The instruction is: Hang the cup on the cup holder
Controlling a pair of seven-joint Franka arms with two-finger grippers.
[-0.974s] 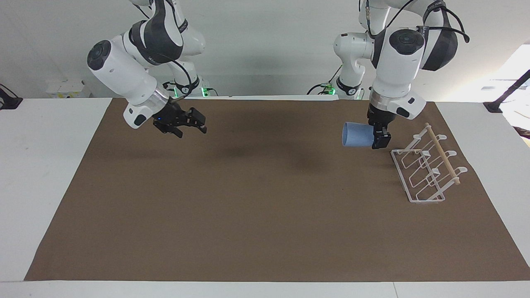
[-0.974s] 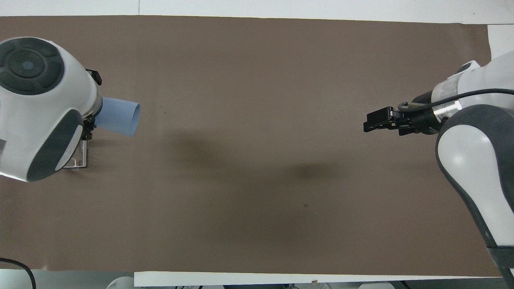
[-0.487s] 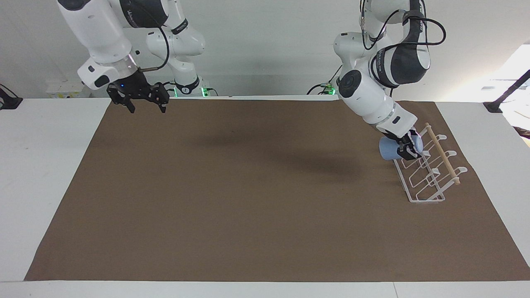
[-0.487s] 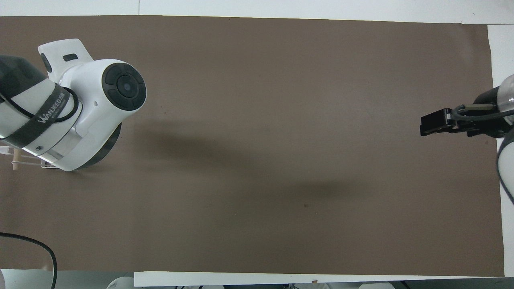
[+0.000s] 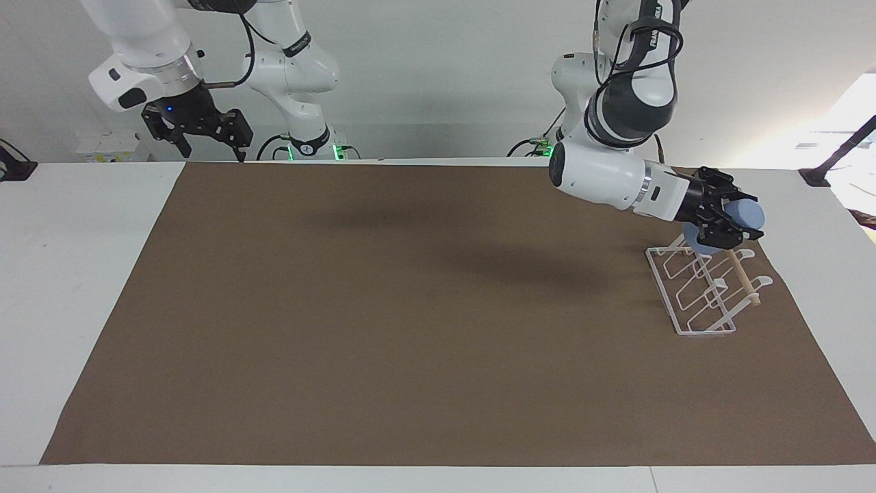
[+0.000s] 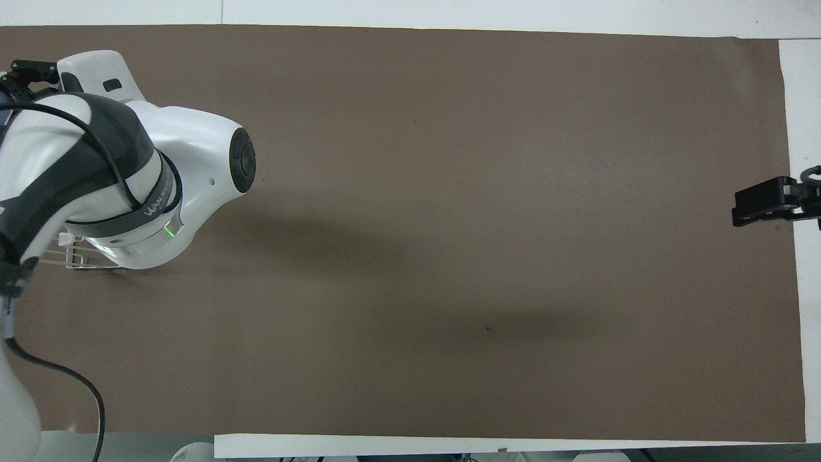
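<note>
A: Blue cup (image 5: pixel 746 216), pinched in the left gripper (image 5: pixel 727 220), has swung from beside the cup holder (image 5: pixel 691 301) to directly above its dowel (image 5: pixel 742 277).

B: So lowering comes next; the right gripper (image 5: pixel 205 137), spread, has drawn away.

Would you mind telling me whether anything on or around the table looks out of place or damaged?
Nothing stands out. The cup holder stands upright on the brown mat, the left gripper holds the cup over its dowel end, and the right gripper waits, open, above the table's edge.
</note>
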